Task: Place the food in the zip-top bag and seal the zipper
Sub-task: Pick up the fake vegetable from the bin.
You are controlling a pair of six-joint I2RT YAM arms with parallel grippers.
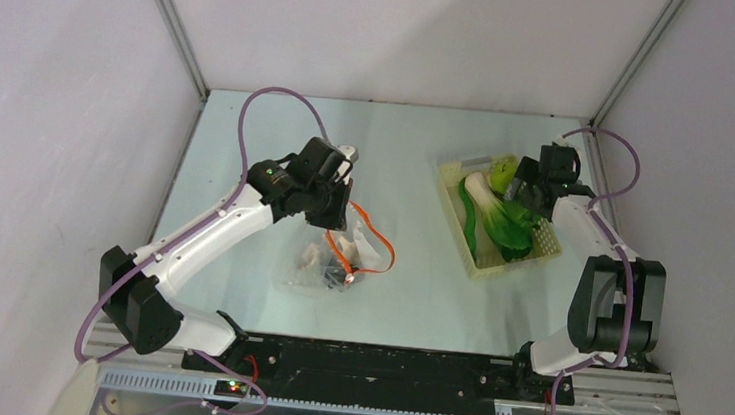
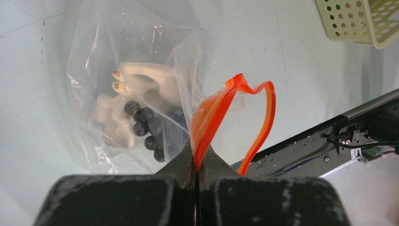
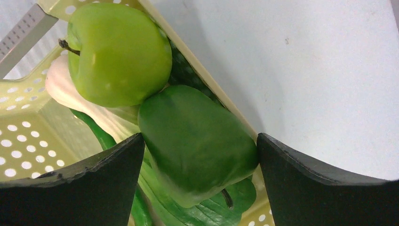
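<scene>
The zip-top bag (image 1: 318, 263) lies on the table, and in the left wrist view (image 2: 117, 47) it holds white mushrooms (image 2: 141, 75) and dark grapes (image 2: 141, 122). My left gripper (image 2: 197, 157) is shut on the orange-red zipper (image 2: 214, 113) and holds the mouth up in an open loop. My right gripper (image 3: 200, 141) is open over the basket. Its fingers stand close on either side of a dark green fruit (image 3: 197, 136). A light green apple (image 3: 117, 56), the bok choy (image 3: 61, 80) and a long green pepper (image 3: 94, 132) lie beside it.
The pale yellow perforated basket (image 1: 546, 248) stands at the right rear and holds the remaining produce. Its corner shows in the left wrist view (image 2: 362, 23). The black base rail (image 1: 380, 364) runs along the near edge. Enclosure walls stand close on both sides.
</scene>
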